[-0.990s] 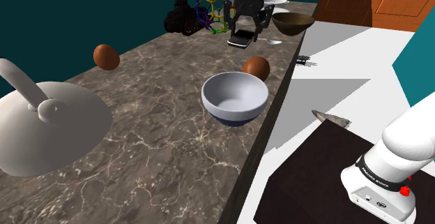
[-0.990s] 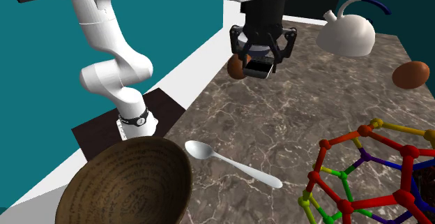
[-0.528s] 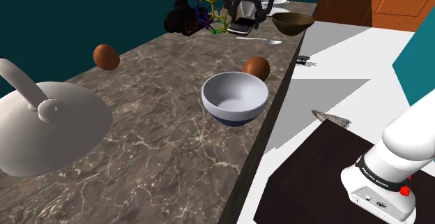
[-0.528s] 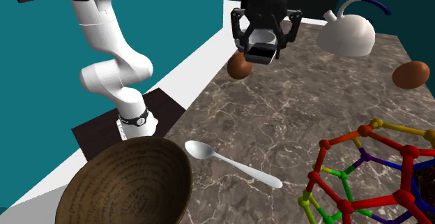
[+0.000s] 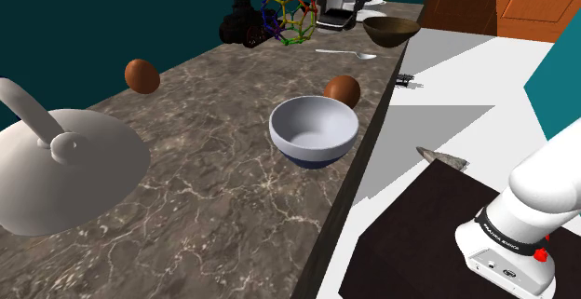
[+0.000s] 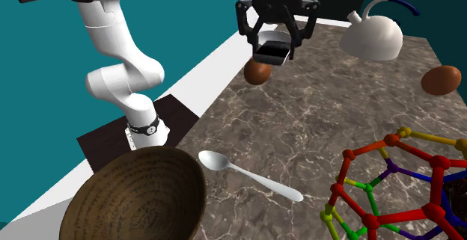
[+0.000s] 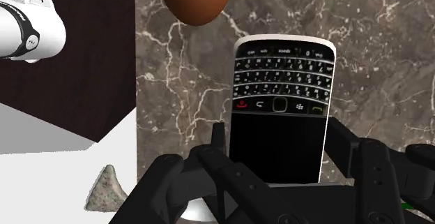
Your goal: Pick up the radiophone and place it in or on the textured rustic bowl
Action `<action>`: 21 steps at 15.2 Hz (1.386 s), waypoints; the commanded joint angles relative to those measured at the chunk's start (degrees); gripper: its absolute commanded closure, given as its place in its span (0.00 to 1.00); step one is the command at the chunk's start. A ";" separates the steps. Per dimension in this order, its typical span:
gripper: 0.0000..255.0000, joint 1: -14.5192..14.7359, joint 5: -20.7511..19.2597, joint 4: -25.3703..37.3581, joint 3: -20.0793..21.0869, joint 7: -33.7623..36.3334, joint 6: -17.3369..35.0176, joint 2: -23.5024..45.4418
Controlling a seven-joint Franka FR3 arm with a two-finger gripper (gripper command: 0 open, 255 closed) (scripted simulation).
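The radiophone (image 7: 281, 111) is a black handset with a white rim, a keypad and a dark screen. My gripper (image 7: 277, 149) is shut on its lower half, a black finger on each long side. Seen from the shoulder view, the gripper (image 5: 337, 6) holds the phone (image 5: 333, 20) above the far end of the marble counter, just left of the brown textured bowl (image 5: 391, 31). In the second exterior view the gripper (image 6: 274, 42) carries the phone (image 6: 271, 52) high over the counter, far from the brown bowl (image 6: 135, 197) at the lower left.
On the counter (image 5: 233, 204) lie a metal spoon (image 6: 247, 173), a white bowl with a blue base (image 5: 314, 131), two brown eggs (image 5: 342, 90) (image 5: 141, 74), a white teapot (image 5: 60, 162) and a colourful lattice ball (image 5: 290, 13). The counter's edge drops off towards the stand (image 5: 507, 246).
The gripper has risen with the phone and moved towards the far end of the counter, nearer the brown bowl. Everything else stays put.
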 commanded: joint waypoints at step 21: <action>1.00 -12.94 -2.81 11.79 -15.29 -28.74 -4.70 9.47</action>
